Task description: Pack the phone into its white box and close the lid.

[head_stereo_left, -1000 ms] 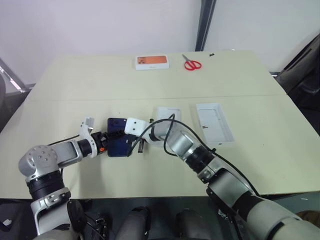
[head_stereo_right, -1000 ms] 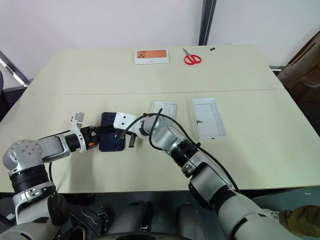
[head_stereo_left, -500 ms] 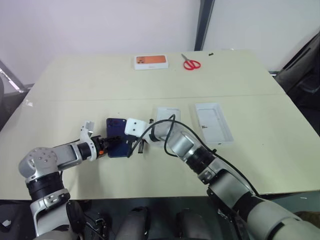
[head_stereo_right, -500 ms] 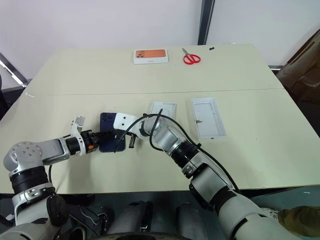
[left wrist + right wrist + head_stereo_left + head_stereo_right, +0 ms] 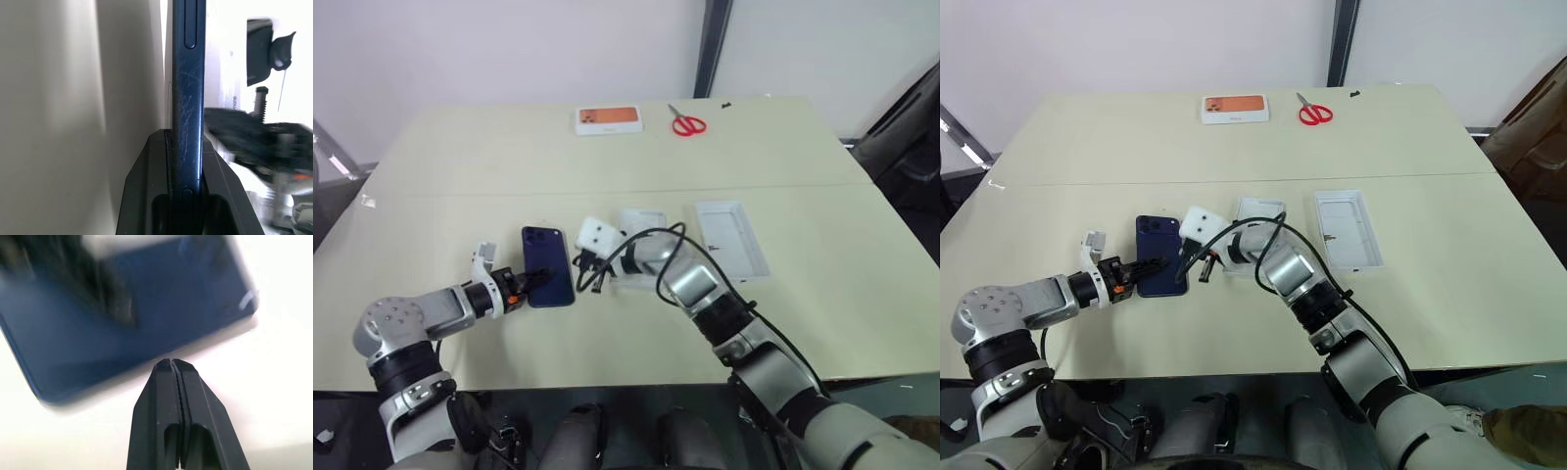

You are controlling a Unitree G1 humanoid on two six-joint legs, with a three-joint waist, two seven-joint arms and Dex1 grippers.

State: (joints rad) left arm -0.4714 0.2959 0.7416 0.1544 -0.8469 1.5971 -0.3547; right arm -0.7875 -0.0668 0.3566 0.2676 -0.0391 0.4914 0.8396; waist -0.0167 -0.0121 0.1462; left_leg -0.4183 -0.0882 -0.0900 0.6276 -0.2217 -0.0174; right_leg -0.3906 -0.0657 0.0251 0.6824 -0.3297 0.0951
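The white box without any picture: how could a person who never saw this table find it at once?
On the beige table, look near the middle, to the right of the navy phone. There lies the white box, a shallow open tray with a thin raised rim. Unlike the box with the orange picture at the far edge, it is plain white.

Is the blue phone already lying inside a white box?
No, the phone is outside the white box, pinched at its edge by the left gripper.

1. The left gripper (image 5: 1141, 270), at the lower left of the head view, is pinching the phone (image 5: 1161, 266) edge between its two fingers.
2. The right gripper (image 5: 172, 365), near the frame's centre, is pressing its fingers together, holding nothing.
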